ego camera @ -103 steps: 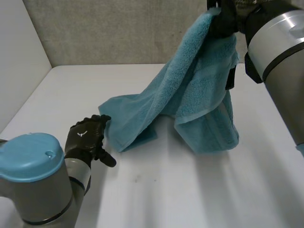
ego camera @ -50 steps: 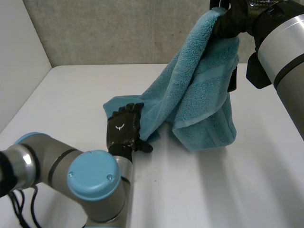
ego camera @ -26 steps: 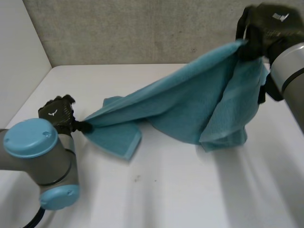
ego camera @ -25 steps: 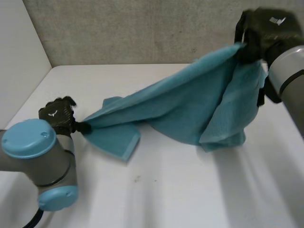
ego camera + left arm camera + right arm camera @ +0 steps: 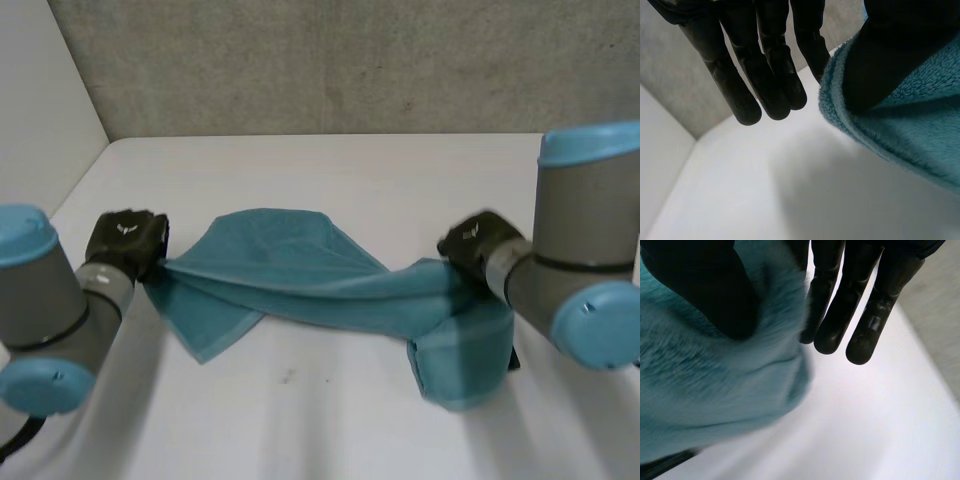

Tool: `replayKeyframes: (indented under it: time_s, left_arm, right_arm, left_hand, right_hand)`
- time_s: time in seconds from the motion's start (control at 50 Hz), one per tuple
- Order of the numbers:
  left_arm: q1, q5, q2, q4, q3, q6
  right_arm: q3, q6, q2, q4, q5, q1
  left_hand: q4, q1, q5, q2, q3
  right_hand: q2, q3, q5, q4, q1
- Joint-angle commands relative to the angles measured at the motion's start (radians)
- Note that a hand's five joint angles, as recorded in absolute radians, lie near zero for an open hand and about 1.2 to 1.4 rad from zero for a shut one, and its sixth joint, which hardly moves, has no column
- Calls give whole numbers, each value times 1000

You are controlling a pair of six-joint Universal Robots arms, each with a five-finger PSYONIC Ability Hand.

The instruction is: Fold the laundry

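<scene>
Two black hands have hold of one teal towel (image 5: pixel 300 275), which is drawn out low across the white table (image 5: pixel 330 420) between them, from one side to the other. The left hand (image 5: pixel 125 240) sits at the towel's left end, near the table's left edge. From its wrist you can see its thumb (image 5: pixel 895 55) pressing on the fluffy rim of the cloth and pinching it against a finger behind, while the other fingers (image 5: pixel 765 75) hang straight beside the cloth, touching nothing. The right hand (image 5: pixel 478 245) is at the opposite end, well apart from the left, and grips in much the same way. Its thumb (image 5: pixel 700 290) is sunk into the pile with the towel nipped under it, and the remaining fingers (image 5: pixel 850 305) point straight out past the edge of the cloth over bare table. Between the hands the towel is gathered into a long band. A rounded part of it spreads flat on the table toward the grey back wall (image 5: pixel 330 60). A squarish flap lies on the table on the near side, just by the left hand, and below the right hand a thicker doubled lump of cloth rests on the tabletop. The left arm (image 5: pixel 40 300) and the right arm (image 5: pixel 585 240), grey with light-blue caps, come in from the near corners.
</scene>
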Motion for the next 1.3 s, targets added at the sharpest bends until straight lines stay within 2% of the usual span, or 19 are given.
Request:
replayKeyframes:
  time_s: [0.02, 0.1, 0.12, 0.18, 0.24, 0.42, 0.6, 0.74, 0.82, 0.86, 0.88, 0.9, 0.96, 1.08, 1.12, 1.14, 1.18, 1.24, 1.3]
  left_arm:
    - [-22, 36, -81, 27, 402, 94]
    - [-25, 34, -67, 139, 562, 85]
    - [-30, 34, -49, 232, 613, 94]
    - [-21, 27, 5, 442, 648, 85]
    - [-27, 36, 42, 530, 625, 88]
    - [-10, 34, 77, 423, 377, 95]
    - [15, 37, 54, 429, 25, 115]
    - [2, 39, -59, 411, -105, 123]
    - [-10, 39, -81, 359, -149, 170]
    - [-11, 33, -73, 340, -158, 190]
    - [-11, 33, -73, 340, -159, 191]
    - [-11, 28, -63, 331, -166, 200]
    - [-11, 27, -35, 328, -171, 201]
    - [-7, 25, -4, 319, -181, 200]
    - [-8, 25, -3, 319, -189, 200]
    - [-10, 25, -3, 319, -191, 200]
    - [-11, 23, -1, 319, -192, 200]
    - [-13, 25, 0, 319, -195, 200]
    - [-11, 25, 9, 319, -197, 200]
  right_arm:
    - [-363, 32, 35, -228, 63, 1]
    - [-520, 57, 20, -539, 144, 3]
    - [-513, 58, -1, -659, 157, 1]
    - [-490, 55, -44, -768, 166, 3]
    - [-390, 49, -133, -873, 158, 6]
    - [19, 61, -215, -855, 56, 0]
    - [265, 61, -201, -860, -56, 1]
    - [354, 57, 7, -832, -66, -20]
    - [369, 57, 35, -777, -59, -28]
    - [378, 67, 9, -717, -62, -63]
    - [378, 67, 9, -717, -63, -63]
    - [386, 72, -29, -690, -66, -83]
    - [407, 128, -115, -648, -72, -128]
    - [415, 327, -187, -605, -122, -175]
    - [397, 432, -219, -529, -211, -212]
    - [397, 432, -219, -528, -211, -212]
    - [356, 460, -235, -397, -309, -256]
    - [300, 466, -235, -273, -372, -290]
    - [273, 463, -235, -220, -388, -298]
  left_hand:
    - [205, 247, 262, 199, 206]
    - [205, 247, 262, 199, 206]
    - [205, 247, 262, 199, 206]
    - [205, 247, 262, 199, 206]
    - [205, 247, 262, 199, 206]
    - [205, 247, 262, 199, 206]
    - [205, 247, 262, 199, 206]
    - [205, 247, 262, 199, 206]
    - [205, 247, 262, 199, 206]
    - [205, 247, 262, 199, 206]
    - [205, 247, 262, 199, 206]
    - [205, 247, 262, 199, 206]
    - [205, 247, 262, 199, 206]
    - [205, 247, 262, 199, 206]
    - [205, 247, 262, 199, 206]
    - [205, 247, 262, 199, 206]
    - [205, 247, 262, 199, 206]
    - [205, 247, 262, 199, 206]
    - [205, 247, 262, 199, 206]
  right_hand:
    - [215, 208, 233, 204, 416]
    - [215, 208, 233, 204, 416]
    - [215, 208, 233, 204, 416]
    - [215, 208, 233, 204, 416]
    - [215, 208, 233, 204, 416]
    - [215, 208, 233, 204, 416]
    - [215, 208, 233, 204, 416]
    - [215, 208, 233, 204, 416]
    - [215, 208, 233, 204, 416]
    - [-107, -115, -89, -119, 94]
    - [-110, -117, -92, -121, 91]
    - [-342, -350, -324, -353, -141]
    - [-663, -670, -645, -674, -462]
    - [-744, -751, -726, -755, -543]
    - [-750, -757, -732, -761, -549]
    - [-750, -757, -732, -761, -549]
    - [-767, -775, -749, -779, -566]
    - [-779, -786, -761, -790, -578]
    - [-788, -795, -770, -799, -587]
